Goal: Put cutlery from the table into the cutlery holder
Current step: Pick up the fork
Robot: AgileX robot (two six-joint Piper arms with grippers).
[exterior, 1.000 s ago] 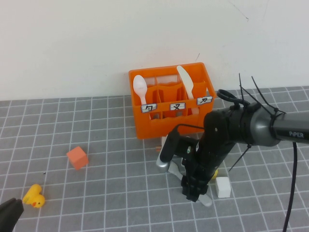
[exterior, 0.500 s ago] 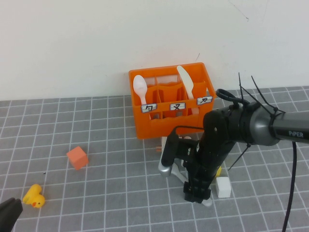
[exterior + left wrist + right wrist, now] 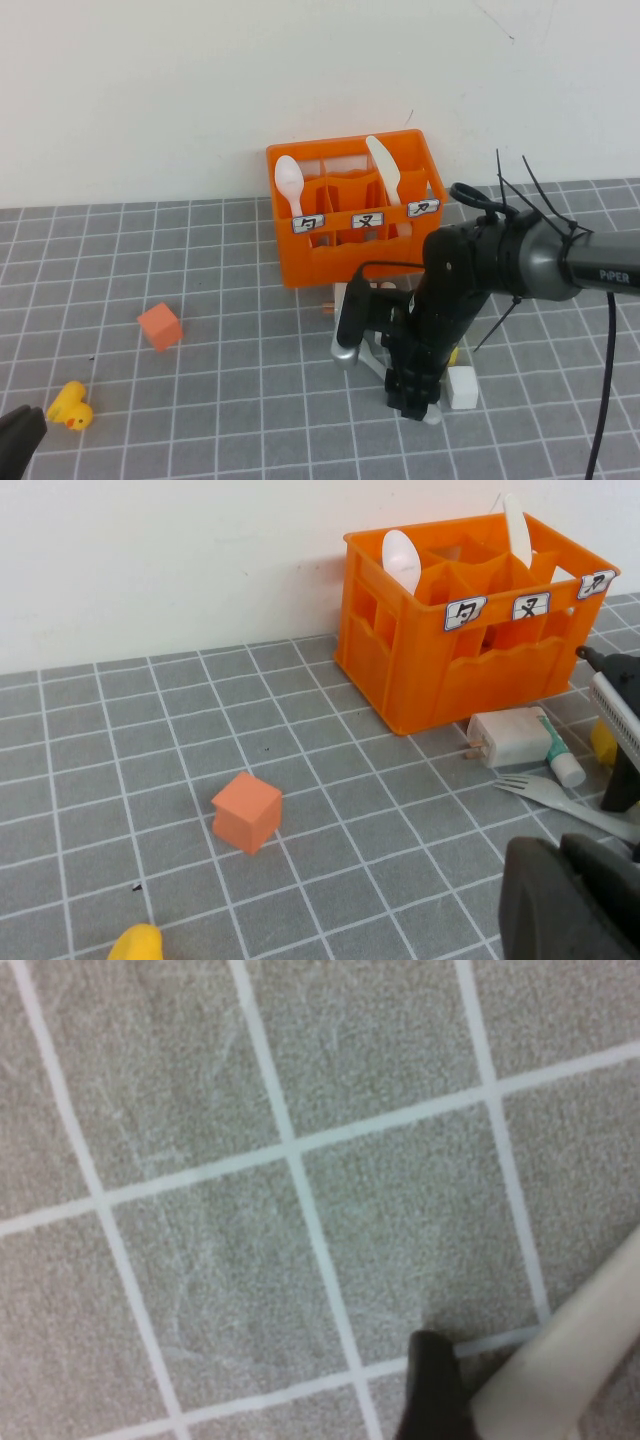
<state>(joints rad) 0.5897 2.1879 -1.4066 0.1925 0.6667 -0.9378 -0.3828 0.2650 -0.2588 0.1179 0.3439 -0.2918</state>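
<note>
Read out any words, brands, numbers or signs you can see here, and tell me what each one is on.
"PiPER": white lettering on the right arm, near the high view's right edge.
Three small white labels on the front of the orange cutlery holder: black marks, too small to read as text.
Nothing else readable.

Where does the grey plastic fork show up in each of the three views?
High view: grey plastic fork mostly hidden under the right gripper, just its end showing.
Left wrist view: fork lying on the tiles, tines visible.
Right wrist view: only a pale handle edge, possibly it.
Shared landmark: bright orange plastic crate.
</note>
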